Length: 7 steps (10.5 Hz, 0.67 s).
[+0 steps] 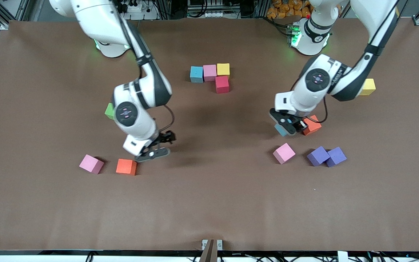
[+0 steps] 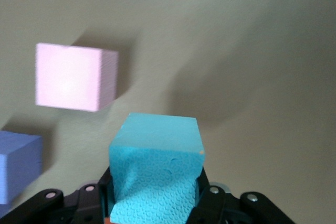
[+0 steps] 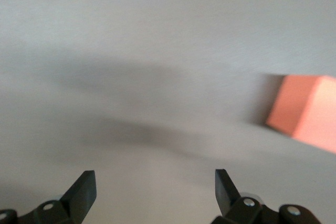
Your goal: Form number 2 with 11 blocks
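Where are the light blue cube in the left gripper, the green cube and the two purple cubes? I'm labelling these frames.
light blue cube (image 2: pixel 157 171): left wrist view, textured front face.
green cube (image 1: pixel 110 111): front view, visible corner beside the right arm.
purple cubes (image 1: pixel 326 156): front view, where the pair touch.

Matte textured foam blue block (image 2: pixel 157 174), matte tabletop (image 1: pixel 209 203)

No readable text, label, brand or number shows in any view. The cubes are plain-faced, and the arms carry no legible marks.
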Available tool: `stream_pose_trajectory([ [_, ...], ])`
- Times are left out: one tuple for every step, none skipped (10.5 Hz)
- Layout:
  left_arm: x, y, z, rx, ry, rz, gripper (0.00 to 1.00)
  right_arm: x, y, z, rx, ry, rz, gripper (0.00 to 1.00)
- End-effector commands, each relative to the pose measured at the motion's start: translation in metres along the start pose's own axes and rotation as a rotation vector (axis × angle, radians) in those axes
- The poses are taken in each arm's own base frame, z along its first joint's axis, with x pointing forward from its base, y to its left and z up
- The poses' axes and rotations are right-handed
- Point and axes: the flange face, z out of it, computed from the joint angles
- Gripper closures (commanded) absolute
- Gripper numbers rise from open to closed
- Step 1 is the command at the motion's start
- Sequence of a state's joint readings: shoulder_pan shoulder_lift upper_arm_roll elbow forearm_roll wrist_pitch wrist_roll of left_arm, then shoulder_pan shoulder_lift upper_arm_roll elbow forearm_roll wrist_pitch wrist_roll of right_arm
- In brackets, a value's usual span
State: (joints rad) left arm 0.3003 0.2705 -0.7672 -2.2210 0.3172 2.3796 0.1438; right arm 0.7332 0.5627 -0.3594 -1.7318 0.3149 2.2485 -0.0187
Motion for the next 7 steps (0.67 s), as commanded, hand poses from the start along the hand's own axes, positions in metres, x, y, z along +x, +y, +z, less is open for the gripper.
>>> stream_pose_trajectory([
  [0.023,0.047,-0.010,-0.025,-0.002,-0.144,0.77,0.005,0.039,-0.015,-0.004,0.005,0.007,0.00],
  [0.034,0.068,-0.012,-0.051,0.005,-0.215,0.77,0.008,0.066,-0.018,-0.018,0.011,0.040,0.00],
  [0.042,0.093,-0.010,-0.104,-0.009,-0.323,0.77,0.011,0.091,-0.018,-0.032,0.018,0.077,0.00],
  [0.051,0.113,-0.013,-0.134,-0.012,-0.411,0.77,0.014,0.107,-0.012,-0.036,0.020,0.103,0.00],
  [0.057,0.131,-0.012,-0.149,-0.022,-0.496,0.77,0.022,0.116,-0.009,-0.042,0.036,0.117,0.00],
  [0.059,0.143,-0.010,-0.156,-0.036,-0.580,0.77,0.028,0.129,-0.009,-0.049,0.079,0.137,0.00],
  [0.062,0.160,-0.008,-0.161,-0.050,-0.650,0.77,0.031,0.130,-0.005,-0.058,0.107,0.142,0.00],
])
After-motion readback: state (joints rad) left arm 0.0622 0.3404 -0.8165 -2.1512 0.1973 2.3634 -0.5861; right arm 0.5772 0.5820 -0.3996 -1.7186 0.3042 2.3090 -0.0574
